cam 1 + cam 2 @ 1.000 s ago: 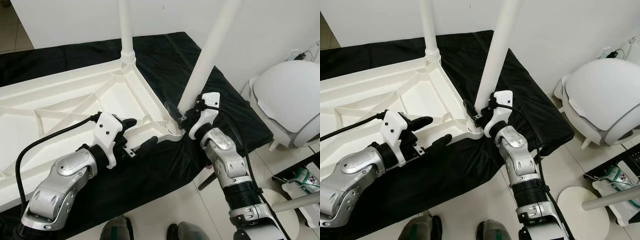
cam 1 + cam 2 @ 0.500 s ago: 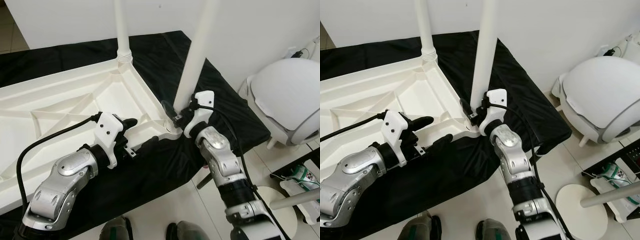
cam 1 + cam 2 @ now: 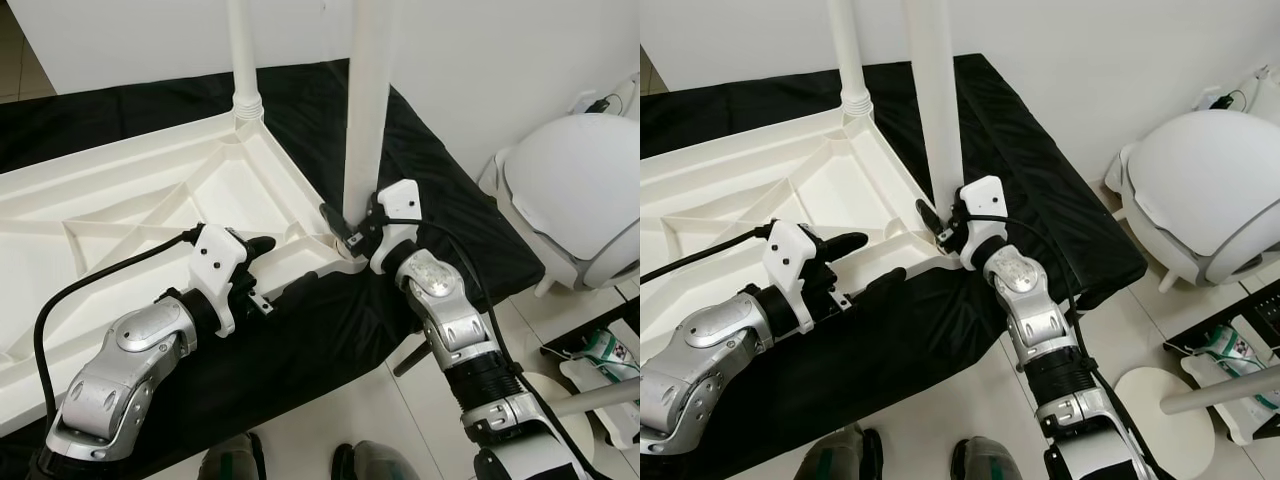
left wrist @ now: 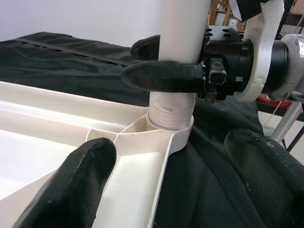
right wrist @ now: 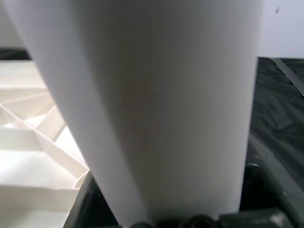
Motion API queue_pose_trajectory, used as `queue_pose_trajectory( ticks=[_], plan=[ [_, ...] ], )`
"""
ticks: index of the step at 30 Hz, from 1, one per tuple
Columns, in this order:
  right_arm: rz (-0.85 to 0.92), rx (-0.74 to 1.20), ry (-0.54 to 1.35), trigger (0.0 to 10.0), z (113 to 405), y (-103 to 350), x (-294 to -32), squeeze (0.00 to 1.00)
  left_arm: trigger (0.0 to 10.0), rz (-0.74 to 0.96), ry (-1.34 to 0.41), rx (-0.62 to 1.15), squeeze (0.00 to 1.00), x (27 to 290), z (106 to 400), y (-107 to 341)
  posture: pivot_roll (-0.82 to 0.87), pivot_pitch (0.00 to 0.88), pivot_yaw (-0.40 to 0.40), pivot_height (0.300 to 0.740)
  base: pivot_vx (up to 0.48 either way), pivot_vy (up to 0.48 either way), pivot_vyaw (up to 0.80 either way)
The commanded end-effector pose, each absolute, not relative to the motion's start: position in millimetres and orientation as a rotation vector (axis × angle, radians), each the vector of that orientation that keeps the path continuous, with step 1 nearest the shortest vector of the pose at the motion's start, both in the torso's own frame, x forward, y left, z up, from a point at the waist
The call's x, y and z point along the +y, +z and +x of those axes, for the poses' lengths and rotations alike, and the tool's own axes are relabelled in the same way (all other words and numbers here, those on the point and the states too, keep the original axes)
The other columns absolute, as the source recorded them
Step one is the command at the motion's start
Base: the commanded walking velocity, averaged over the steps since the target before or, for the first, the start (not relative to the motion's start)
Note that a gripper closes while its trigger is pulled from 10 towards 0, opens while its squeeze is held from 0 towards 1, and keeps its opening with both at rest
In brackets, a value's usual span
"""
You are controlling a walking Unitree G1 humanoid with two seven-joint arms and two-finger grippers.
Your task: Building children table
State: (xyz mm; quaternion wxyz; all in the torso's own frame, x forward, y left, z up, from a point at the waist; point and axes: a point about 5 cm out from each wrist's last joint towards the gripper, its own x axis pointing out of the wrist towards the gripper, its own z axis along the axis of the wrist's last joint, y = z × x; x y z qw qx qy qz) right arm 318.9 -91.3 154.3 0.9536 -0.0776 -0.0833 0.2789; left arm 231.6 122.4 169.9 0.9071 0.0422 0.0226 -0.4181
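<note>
Plastic is what we are handling: the upturned white tabletop (image 3: 150, 220) lies on a black cloth (image 3: 420, 190), and our right gripper (image 3: 352, 228) is clamped low on the near-corner leg (image 3: 366, 100), just above its socket. That leg looks light, stiff and smooth, probably slippery, so gripping near its threaded base gives us the most control. Our left gripper (image 3: 285, 270) is spread wide astride the tabletop's near edge. Our left wrist view alone reveals the threads (image 4: 170, 107) still above the socket (image 4: 171, 130).
</note>
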Motion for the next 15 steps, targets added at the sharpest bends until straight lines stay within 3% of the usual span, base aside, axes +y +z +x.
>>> queue_pose_trajectory(
  ticks=[1,12,15],
  plan=[
    [-0.032,0.002,0.471,10.0,319.2,124.4,-108.4,0.0,10.0,0.082,-0.848,0.035,0.0,121.8,229.9,173.1,0.01,0.071,-0.037,0.74,0.0,0.0,0.0],
    [0.119,0.068,0.328,10.0,327.5,117.4,-124.1,0.0,10.0,0.08,-0.86,0.032,0.0,118.9,230.9,173.6,0.01,0.062,-0.031,0.74,0.0,0.0,0.0],
    [0.074,0.079,0.343,10.0,328.9,117.5,-123.8,0.0,10.0,0.079,-0.866,0.029,0.0,117.4,231.6,174.0,0.0,0.055,-0.028,0.74,0.0,0.0,0.0]
  ],
)
